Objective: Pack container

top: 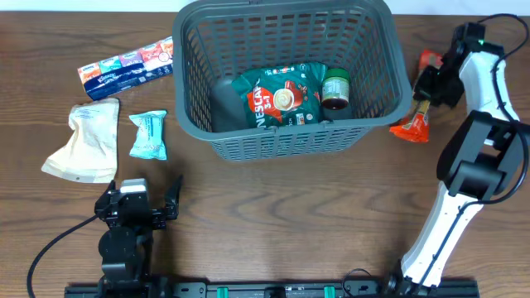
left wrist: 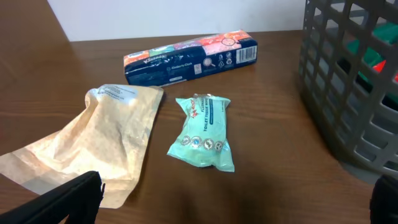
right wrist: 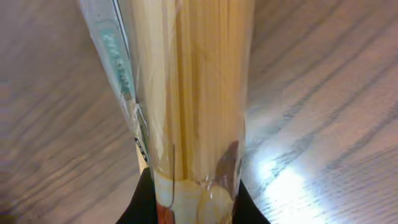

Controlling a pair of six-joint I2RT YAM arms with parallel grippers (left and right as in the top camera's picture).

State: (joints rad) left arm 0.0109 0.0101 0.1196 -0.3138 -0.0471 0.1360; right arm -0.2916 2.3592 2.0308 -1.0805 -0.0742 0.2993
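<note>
The container [top: 273, 142], a large dark grey mesh basket, stands at the back centre and holds a green Nescafe packet [top: 281, 98] and a green-lidded jar [top: 335, 89]. Its wall shows at the right of the left wrist view [left wrist: 348, 93]. My right gripper [top: 431, 87] is to the right of the basket, low over the table, shut on a clear spaghetti packet [right wrist: 186, 93] with orange-red ends [top: 411, 126]. Its fingers [right wrist: 189, 205] press the packet's sides. My left gripper [top: 139, 203] is open and empty at the front left, its fingers [left wrist: 227, 205] wide apart.
On the left lie a beige paper pouch [top: 84, 141], a teal tissue packet [top: 149, 134] and a long dark blue tissue multipack [top: 126, 66]. The left wrist view shows them too: the pouch [left wrist: 93, 143], the teal packet [left wrist: 204, 130] and the multipack [left wrist: 189, 57].
</note>
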